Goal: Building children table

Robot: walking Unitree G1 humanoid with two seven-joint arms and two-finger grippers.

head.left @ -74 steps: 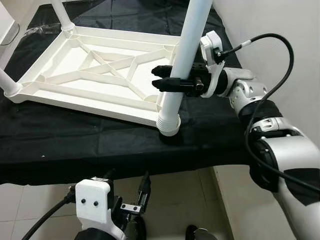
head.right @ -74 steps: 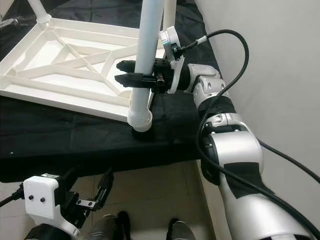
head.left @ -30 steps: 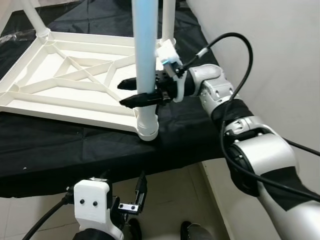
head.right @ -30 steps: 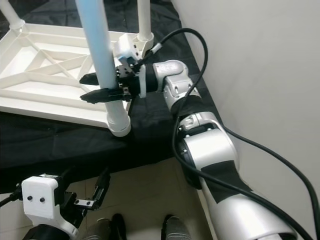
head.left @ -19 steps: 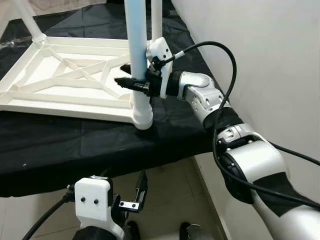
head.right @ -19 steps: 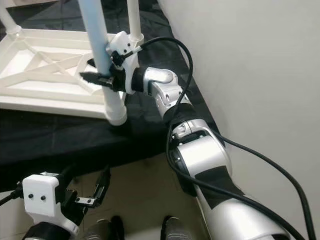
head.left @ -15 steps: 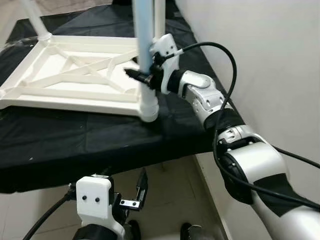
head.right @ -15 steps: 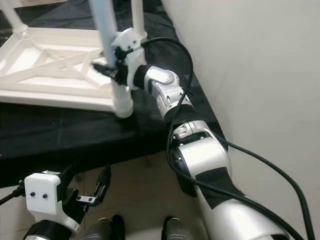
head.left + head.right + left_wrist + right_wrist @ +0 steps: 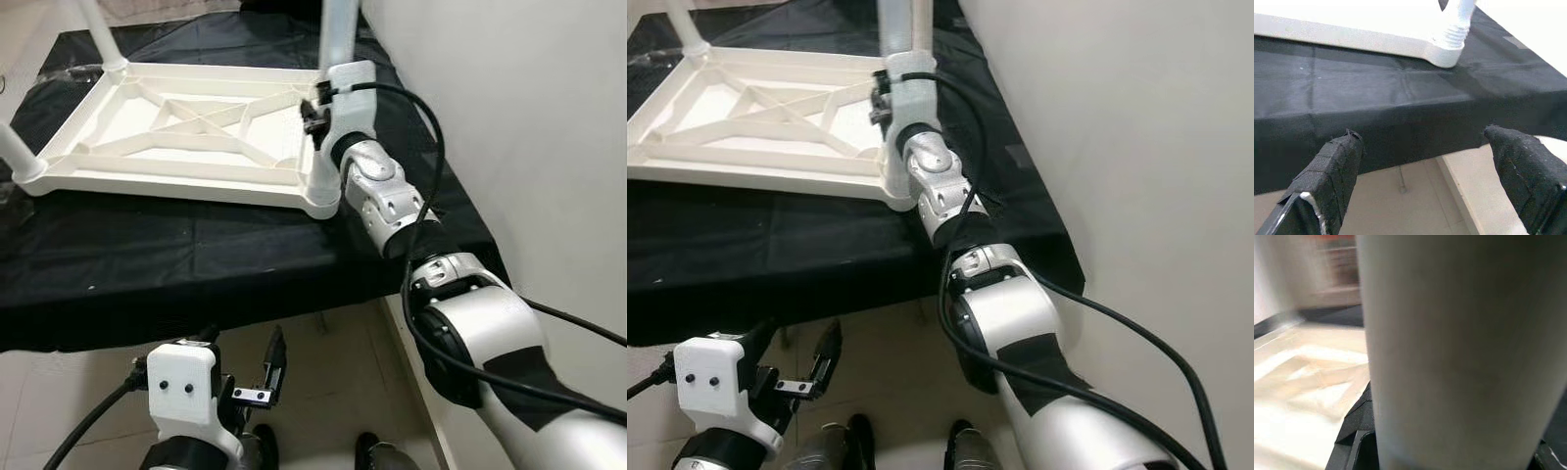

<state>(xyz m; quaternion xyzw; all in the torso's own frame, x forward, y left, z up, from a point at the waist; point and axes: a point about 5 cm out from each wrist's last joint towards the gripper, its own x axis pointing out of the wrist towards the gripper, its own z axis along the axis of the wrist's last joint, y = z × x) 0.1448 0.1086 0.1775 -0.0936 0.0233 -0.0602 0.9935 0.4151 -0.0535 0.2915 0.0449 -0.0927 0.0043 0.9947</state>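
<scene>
The right claw [image 9: 312,116] is clamping the white leg [image 9: 336,34] at the tabletop's [image 9: 176,127] corner socket, which should be kept upright while twisting; the left claw [image 9: 269,377] is hanging apart.

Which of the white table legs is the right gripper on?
The leg at the tabletop's near right corner, beside the wall; the right gripper is against it. The other legs stand untouched two at the left and one behind it at the far right corner.

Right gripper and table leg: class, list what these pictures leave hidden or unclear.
- Right gripper fingers: in the eye views, its white wrist mount covers them.
- Table leg: blurred in the right wrist view.
- Leg's top: cut off by the eye views' upper edge.
</scene>
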